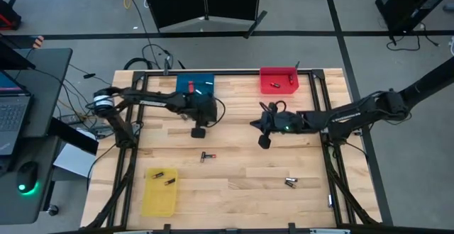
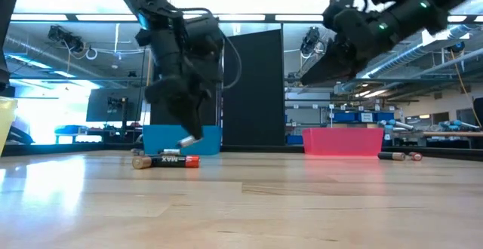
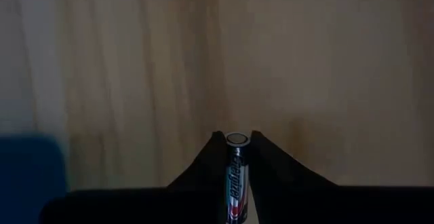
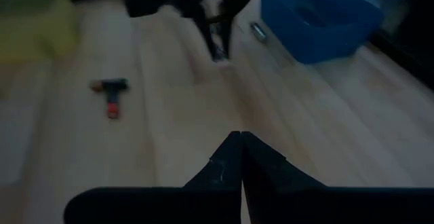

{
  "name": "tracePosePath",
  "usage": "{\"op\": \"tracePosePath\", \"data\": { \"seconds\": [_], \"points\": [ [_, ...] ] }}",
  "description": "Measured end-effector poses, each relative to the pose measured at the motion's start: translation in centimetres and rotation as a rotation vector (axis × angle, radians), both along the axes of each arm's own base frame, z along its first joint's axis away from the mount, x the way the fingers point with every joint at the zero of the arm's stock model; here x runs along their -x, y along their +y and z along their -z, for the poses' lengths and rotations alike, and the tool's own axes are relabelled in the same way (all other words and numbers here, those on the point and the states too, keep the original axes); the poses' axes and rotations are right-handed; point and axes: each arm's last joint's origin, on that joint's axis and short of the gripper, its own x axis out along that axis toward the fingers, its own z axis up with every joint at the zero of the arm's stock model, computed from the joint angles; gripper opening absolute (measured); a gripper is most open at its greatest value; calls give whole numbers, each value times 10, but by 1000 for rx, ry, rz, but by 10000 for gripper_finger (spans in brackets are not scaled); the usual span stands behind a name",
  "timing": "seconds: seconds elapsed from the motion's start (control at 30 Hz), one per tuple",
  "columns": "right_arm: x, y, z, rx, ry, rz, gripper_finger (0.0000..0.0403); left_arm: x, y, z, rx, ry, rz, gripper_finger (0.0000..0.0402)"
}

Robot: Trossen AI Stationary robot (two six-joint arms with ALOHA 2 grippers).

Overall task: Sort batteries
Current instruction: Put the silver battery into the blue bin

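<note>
My left gripper (image 1: 199,131) hangs over the table's middle, in front of the blue bin (image 1: 195,85), shut on a silver battery (image 3: 235,173). The low view shows that battery (image 2: 187,141) just above the wood. Two batteries, one black and one with red, (image 1: 206,156) lie crossed on the table nearer the front edge. Another pair (image 1: 291,182) lies on the wood at the front right. My right gripper (image 1: 264,142) hovers shut with nothing in it, right of centre and above the table. My left gripper pinches the silver battery between its two fingers, which press its long sides (image 3: 235,163). The battery lies along the fingers, its round end cap (image 3: 236,140) showing at their tips. The fingers slant steeply down. The battery hangs tilted, clear of the table (image 2: 189,140).
A red bin (image 1: 279,79) holding two batteries stands at the far edge, right of the blue bin. A yellow bin (image 1: 159,191) with two batteries sits at the front left. Bare wood lies between the two grippers and along the front middle.
</note>
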Motion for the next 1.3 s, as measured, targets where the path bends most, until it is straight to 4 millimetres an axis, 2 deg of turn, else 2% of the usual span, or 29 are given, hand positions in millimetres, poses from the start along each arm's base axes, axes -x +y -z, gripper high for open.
{"op": "tracePosePath", "data": {
  "seconds": [0.07,0.23,0.4,0.5,0.6,0.7,0.8,0.9,1.0,1.1,1.3],
  "points": [
    [5,4,9,-17,-58,-9,11,2,-1,-4,49,-94,-35,40],
    [13,11,25,-48,-157,-1,11,8,-4,-17,99,-187,-126,40],
    [16,17,34,-55,-143,36,11,12,5,-35,74,-246,-254,40],
    [15,20,36,-59,-149,43,11,16,22,-48,79,-264,-341,40],
    [13,22,36,-65,-163,37,11,20,47,-63,57,-290,-447,40],
    [13,23,36,-73,-169,37,11,29,78,-79,19,-280,-579,40],
    [13,24,36,-73,-175,54,11,35,110,-82,26,-208,-674,40],
    [13,24,36,-74,-175,57,11,34,138,-76,60,-137,-736,40],
    [13,24,36,-74,-179,58,11,27,158,-55,128,-35,-760,40],
    [13,25,36,-73,-175,56,11,17,169,-37,164,37,-768,40],
    [14,25,36,-71,-170,55,11,6,177,-11,187,114,-778,40]
  ]
}}
